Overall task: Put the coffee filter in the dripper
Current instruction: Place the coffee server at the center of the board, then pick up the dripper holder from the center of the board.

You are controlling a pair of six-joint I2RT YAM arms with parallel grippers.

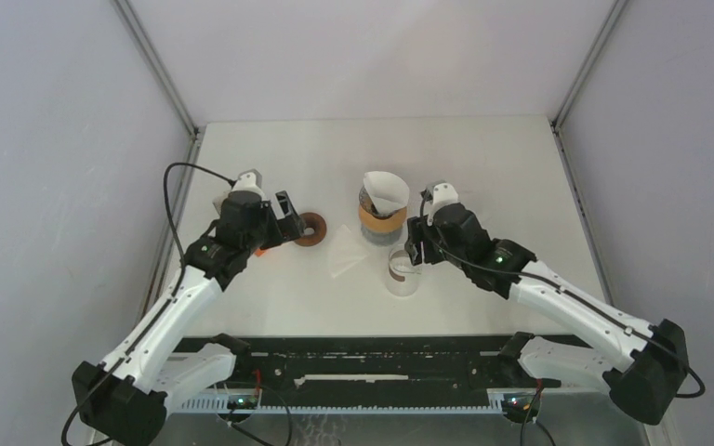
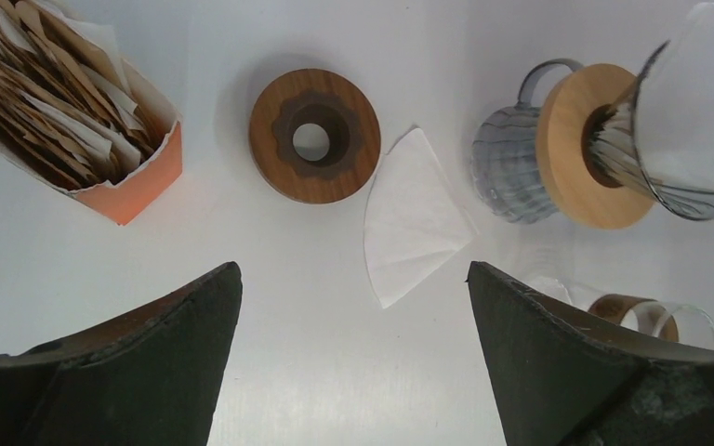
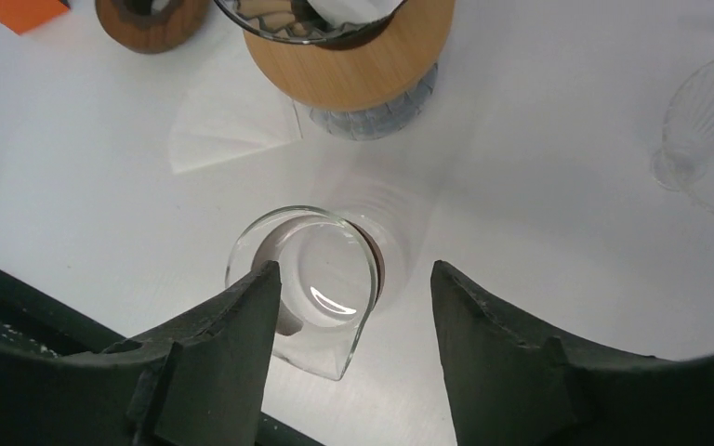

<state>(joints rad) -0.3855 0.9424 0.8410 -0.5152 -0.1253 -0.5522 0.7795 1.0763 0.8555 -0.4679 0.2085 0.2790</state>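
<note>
A white coffee filter sits opened up inside the glass dripper, which stands on its wooden collar near the middle of the table. It is just beyond the right gripper, toward the far edge. That gripper's jaws stand well apart and grip nothing, hanging over a clear glass server. A flat filter lies on the table between the arms, ahead of the left gripper, which is spread wide and empty. A wooden ring and an orange box lie toward the left edge.
</note>
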